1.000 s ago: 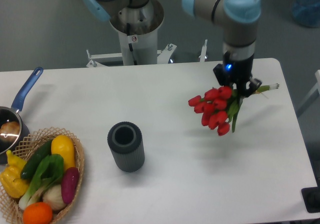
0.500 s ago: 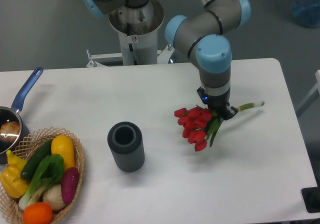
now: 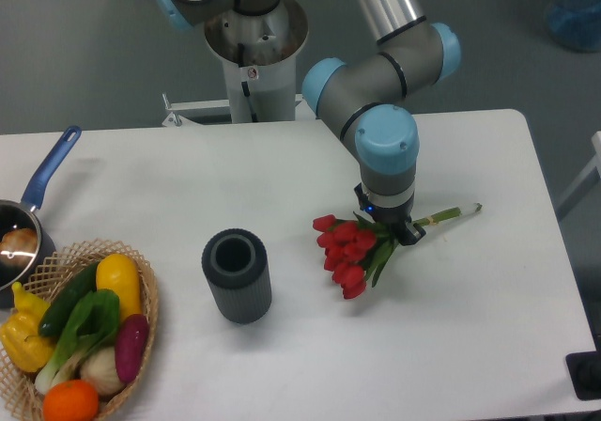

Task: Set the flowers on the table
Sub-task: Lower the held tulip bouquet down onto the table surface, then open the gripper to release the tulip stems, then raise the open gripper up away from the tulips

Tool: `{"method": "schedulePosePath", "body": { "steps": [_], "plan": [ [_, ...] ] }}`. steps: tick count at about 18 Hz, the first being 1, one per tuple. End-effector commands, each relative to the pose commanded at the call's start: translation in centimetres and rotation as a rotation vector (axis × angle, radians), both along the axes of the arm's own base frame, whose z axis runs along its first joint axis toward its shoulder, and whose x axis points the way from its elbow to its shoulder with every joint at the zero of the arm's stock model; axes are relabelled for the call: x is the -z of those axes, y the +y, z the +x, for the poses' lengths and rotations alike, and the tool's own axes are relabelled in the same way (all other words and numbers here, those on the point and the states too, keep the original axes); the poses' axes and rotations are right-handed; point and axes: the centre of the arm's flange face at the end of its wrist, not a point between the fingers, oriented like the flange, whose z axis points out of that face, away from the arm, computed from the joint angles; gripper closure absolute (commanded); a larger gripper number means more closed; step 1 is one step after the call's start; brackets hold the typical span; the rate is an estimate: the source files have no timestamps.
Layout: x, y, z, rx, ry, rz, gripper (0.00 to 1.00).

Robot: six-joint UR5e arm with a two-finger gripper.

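Camera view: the flowers (image 3: 347,254) lie low near the middle-right of the table (image 3: 282,167), heads toward the vase (image 3: 237,275), stems trailing right. Over the last second I've carried them down and leftward from mid-air; they now look at or just on the surface. My gripper (image 3: 387,230) is still clenched on the stems, so release remains, I judge. Basket (image 3: 84,332) and pan (image 3: 23,228) sit far left; grey floor beyond.
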Motion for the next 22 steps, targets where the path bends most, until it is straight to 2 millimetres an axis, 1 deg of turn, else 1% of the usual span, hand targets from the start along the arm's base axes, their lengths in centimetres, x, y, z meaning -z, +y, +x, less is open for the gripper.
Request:
{"method": "schedulePosePath", "body": {
  "steps": [2, 3, 4, 5, 6, 7, 10, 12, 15, 16, 17, 20, 22],
  "plan": [
    [0.0, 0.0, 0.0, 0.0, 0.001, 0.001, 0.57],
    [-0.1, 0.1, -0.1, 0.005, 0.003, 0.002, 0.52],
    [-0.4, 0.1, -0.2, 0.008, 0.007, 0.006, 0.37],
    [-0.7, 0.2, -0.4, 0.008, 0.012, 0.009, 0.12],
    [-1.3, 0.4, -0.7, 0.003, 0.02, 0.018, 0.05],
    [-1.5, 0.6, -0.9, 0.002, 0.023, 0.026, 0.0],
    [-2.6, 0.5, -1.3, -0.01, 0.015, 0.079, 0.0],
    [-3.8, 0.4, -2.3, -0.03, -0.013, 0.172, 0.0],
    [-7.0, -0.8, -4.1, -0.084, -0.018, 0.3, 0.0],
    [-7.8, -0.6, -4.2, -0.094, -0.023, 0.338, 0.0],
    [-9.0, -0.6, -4.1, -0.092, -0.014, 0.364, 0.0],
    [-12.5, -1.0, -4.4, -0.087, 0.02, 0.428, 0.0],
    [-14.3, -1.8, -4.7, -0.089, 0.038, 0.463, 0.0]
  ]
}}
